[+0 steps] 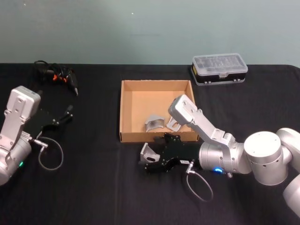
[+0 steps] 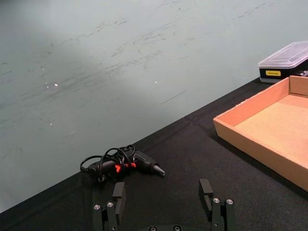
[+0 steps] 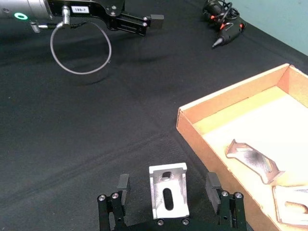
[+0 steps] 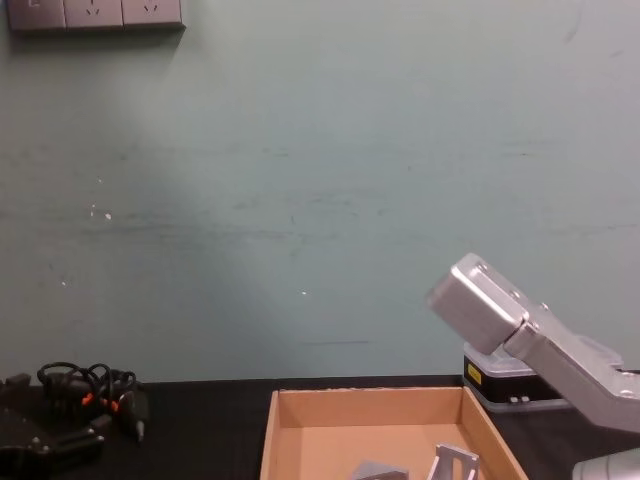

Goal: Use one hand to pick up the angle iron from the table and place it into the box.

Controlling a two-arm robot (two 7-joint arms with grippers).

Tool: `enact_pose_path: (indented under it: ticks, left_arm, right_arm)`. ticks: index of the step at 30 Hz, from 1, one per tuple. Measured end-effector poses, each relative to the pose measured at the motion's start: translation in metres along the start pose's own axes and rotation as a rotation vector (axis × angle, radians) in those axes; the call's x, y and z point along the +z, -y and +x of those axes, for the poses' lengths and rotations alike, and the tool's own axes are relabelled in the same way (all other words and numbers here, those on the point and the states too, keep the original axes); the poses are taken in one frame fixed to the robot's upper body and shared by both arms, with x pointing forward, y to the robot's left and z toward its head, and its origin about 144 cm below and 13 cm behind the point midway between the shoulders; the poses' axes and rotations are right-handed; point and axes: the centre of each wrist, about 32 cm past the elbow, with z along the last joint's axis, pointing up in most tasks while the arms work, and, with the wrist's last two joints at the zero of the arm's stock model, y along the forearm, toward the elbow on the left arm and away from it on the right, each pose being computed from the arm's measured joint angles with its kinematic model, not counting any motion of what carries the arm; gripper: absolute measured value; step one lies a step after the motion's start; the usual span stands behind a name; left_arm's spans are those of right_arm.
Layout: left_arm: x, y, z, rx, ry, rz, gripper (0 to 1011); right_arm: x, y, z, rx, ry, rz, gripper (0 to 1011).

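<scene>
At my remote station, the flat matte black tabletop (image 1: 93,187) spreads beneath both sets of jaws. The shallow tan cardboard box (image 1: 123,112), low-walled and lidless, lies just beside the right jaws and well off to one side of the left ones. The right gripper (image 3: 167,181), a black claw on a boxy silver-grey arm, sits low over the table with its jaws spread. The left gripper (image 2: 162,186) hangs with its jaws apart and nothing between them. A black plastic case with a clear lid (image 1: 219,69) rests beyond the box, well apart from both jaws. A black corded tool with orange marks (image 2: 125,165) lies ahead of the left jaws. The small silver-grey slotted angle iron (image 3: 168,192) stands between the right jaws, outside the box, with a gap on either side. Two more silver brackets (image 3: 252,161) (image 3: 291,211) lie inside the box.
</scene>
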Motion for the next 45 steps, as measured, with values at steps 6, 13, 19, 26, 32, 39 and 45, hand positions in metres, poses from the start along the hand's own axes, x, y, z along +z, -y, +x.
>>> enact_pose_path:
  ticks: [6, 13, 19, 26, 32, 39, 45]
  left_arm:
    - [0.000, 0.000, 0.000, 0.000, 0.000, 0.000, 1000]
    - [0.000, 0.000, 0.000, 0.000, 0.000, 0.000, 1000]
    - [0.000, 0.000, 0.000, 0.000, 0.000, 0.000, 1000]
    - [0.000, 0.000, 0.000, 0.000, 0.000, 0.000, 1000]
    - [0.000, 0.000, 0.000, 0.000, 0.000, 0.000, 1000]
    - [0.000, 0.000, 0.000, 0.000, 0.000, 0.000, 1000]
    - [0.000, 0.000, 0.000, 0.000, 0.000, 0.000, 1000]
  right_arm:
    - [-0.002, -0.004, 0.003, -0.005, -0.009, -0.001, 1000]
    - [-0.002, -0.010, 0.004, -0.004, -0.016, 0.001, 1000]
    - [-0.002, -0.013, 0.005, 0.005, -0.018, 0.001, 1000]
    - [-0.003, -0.014, 0.004, 0.014, -0.018, -0.003, 1000]
    - [-0.003, -0.015, 0.004, 0.019, -0.018, -0.007, 966]
    - [-0.004, -0.015, 0.003, 0.020, -0.016, -0.008, 796]
    - [-0.003, -0.016, 0.002, 0.022, -0.013, -0.006, 606]
